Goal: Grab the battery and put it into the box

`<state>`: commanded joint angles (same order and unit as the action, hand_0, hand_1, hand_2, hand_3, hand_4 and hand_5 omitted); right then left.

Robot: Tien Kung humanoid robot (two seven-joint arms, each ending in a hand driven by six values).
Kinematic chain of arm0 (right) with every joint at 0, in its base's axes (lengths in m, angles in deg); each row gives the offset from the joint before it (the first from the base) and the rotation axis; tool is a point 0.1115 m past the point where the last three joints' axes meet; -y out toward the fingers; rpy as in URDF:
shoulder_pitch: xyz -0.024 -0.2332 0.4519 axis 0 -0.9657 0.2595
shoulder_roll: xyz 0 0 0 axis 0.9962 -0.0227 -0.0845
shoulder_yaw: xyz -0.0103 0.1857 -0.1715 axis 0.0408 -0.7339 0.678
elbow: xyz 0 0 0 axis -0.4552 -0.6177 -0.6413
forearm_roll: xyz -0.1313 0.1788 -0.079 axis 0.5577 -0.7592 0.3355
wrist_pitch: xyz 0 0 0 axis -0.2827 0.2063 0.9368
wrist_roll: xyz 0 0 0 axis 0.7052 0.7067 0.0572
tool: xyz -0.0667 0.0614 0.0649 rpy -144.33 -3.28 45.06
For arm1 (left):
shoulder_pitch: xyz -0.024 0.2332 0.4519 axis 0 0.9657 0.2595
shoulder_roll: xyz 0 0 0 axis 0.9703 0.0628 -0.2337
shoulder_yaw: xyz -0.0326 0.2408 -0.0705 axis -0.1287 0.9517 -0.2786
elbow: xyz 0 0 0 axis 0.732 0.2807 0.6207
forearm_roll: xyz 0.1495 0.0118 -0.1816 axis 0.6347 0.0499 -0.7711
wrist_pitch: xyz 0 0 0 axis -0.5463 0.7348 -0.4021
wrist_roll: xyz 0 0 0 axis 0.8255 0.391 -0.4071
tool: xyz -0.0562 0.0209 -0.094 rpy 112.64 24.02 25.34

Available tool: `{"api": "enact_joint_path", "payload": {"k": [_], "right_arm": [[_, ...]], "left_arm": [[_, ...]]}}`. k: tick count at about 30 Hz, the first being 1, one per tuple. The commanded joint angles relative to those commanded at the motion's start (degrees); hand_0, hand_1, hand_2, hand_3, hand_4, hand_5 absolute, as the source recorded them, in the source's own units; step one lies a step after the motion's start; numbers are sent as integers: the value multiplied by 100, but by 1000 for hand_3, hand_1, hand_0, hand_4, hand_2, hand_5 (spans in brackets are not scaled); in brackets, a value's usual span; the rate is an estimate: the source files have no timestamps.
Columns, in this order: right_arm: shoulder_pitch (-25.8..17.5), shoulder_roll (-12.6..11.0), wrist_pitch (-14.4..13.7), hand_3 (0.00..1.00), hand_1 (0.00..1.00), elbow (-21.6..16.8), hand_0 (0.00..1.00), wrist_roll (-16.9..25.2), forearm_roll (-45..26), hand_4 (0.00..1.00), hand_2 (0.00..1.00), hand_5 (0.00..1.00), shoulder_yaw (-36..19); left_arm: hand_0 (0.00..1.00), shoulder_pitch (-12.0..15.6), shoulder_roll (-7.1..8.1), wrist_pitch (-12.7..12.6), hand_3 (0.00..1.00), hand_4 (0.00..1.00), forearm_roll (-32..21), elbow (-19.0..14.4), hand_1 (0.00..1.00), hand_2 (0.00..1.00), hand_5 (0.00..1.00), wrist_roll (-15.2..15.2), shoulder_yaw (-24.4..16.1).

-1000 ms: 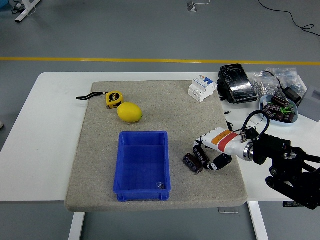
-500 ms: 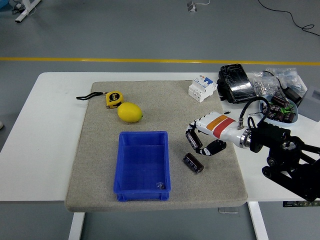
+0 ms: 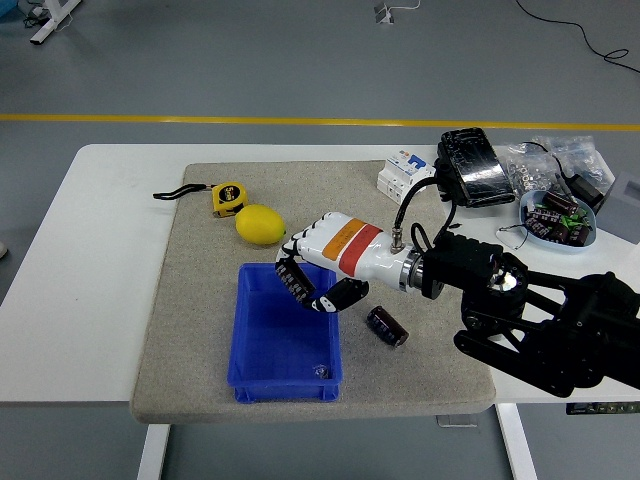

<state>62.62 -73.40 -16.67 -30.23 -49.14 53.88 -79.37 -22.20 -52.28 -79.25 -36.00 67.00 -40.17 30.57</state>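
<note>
Battery count on the mat: 1 that I can see for sure, a dark cylinder lying on its side just right of the blue box, not touching it. My right hand is over the box's upper right corner, fingers curled downward w/ thumb tucked under. Something dark sits between the fingers, and it's a 2nd battery, held in the grip. Left arm isn't in frame.

Other counts: 1 lemon just above the box's far left corner, 1 yellow tape measure w/ black strap beside the lemon, 1 white circuit breaker at the mat's top right. Off the mat to the right: 1 black wrapped pack, 1 blue bowl holding several dark cylinders, too small to count, and clear bags of small parts. Inside the box, 1 small shiny item near the front wall; can't ID it.

Surface: grey felt mat over a white table, the box sits on the mat's front half. Room: grey floor w/ 1 yellow line running across behind the table, a black cable on the floor top right.
</note>
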Motion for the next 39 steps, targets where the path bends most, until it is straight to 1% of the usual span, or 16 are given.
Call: {"api": "enact_joint_path", "payload": {"k": [1,4,7,8,17,19,20,21,23,25,26,27,31,32,35,39], "right_arm": [[17,35,68,867,682,23,674,-21,-5,880,798,339,27],[56,137,197,867,682,143,674,6,-29,880,798,339,88],[72,151,337,867,682,201,674,-6,-49,880,798,339,79],[82,139,385,987,754,209,771,0,-76,991,906,427,71],[77,-13,476,998,771,82,782,65,-108,998,936,438,-134],[44,-146,458,998,771,-35,782,74,-82,998,936,438,-288],[28,-253,465,984,755,-125,767,68,-50,998,897,439,-392],[10,-341,475,984,755,-198,767,57,-17,998,897,439,-465],[-78,-728,538,984,755,-555,767,47,111,998,897,439,-672],[-131,-1018,626,984,755,-819,767,49,204,998,897,439,-745],[-165,-1263,708,980,740,-1014,742,58,307,998,862,439,-741],[-189,-1472,754,980,740,-1161,742,69,378,998,862,439,-720],[-279,-1991,772,980,740,-1425,742,128,549,998,862,439,-519],[-291,-2043,742,911,730,-1441,719,152,566,998,856,436,-467],[-335,-2148,589,911,730,-1385,719,304,633,998,856,436,-265],[-377,-2106,431,909,727,-1115,718,409,656,998,863,436,-78]], "left_arm": [[596,-7,1,-3,582,641,-4,-1,543,636,598,-2,4],[596,-40,7,-19,582,641,-22,-5,543,636,598,-9,20],[596,-54,9,-31,582,641,-7,-7,543,636,598,-3,10],[594,-56,11,-31,583,640,1,-7,540,634,596,-1,7],[591,-28,24,-19,582,641,128,-5,535,629,594,46,-65],[591,-9,25,-24,582,641,110,-2,535,629,594,40,-62],[588,3,26,-24,581,640,112,0,530,626,589,39,-72],[588,10,26,-24,581,640,128,2,530,626,589,44,-87],[588,1,26,-29,581,640,127,1,530,626,589,47,-69],[588,9,31,-41,581,640,18,1,530,626,589,14,-17],[587,26,30,-51,582,640,-50,4,529,626,590,-4,-5],[587,35,30,-53,582,640,-85,6,529,626,590,-13,11],[587,49,23,-30,582,640,0,9,529,626,590,23,-19],[591,53,18,-27,580,639,23,8,531,629,588,34,-35],[591,68,0,-19,580,639,68,6,531,629,588,57,-59],[593,91,-23,-15,580,638,161,7,539,632,590,90,-137]]}}
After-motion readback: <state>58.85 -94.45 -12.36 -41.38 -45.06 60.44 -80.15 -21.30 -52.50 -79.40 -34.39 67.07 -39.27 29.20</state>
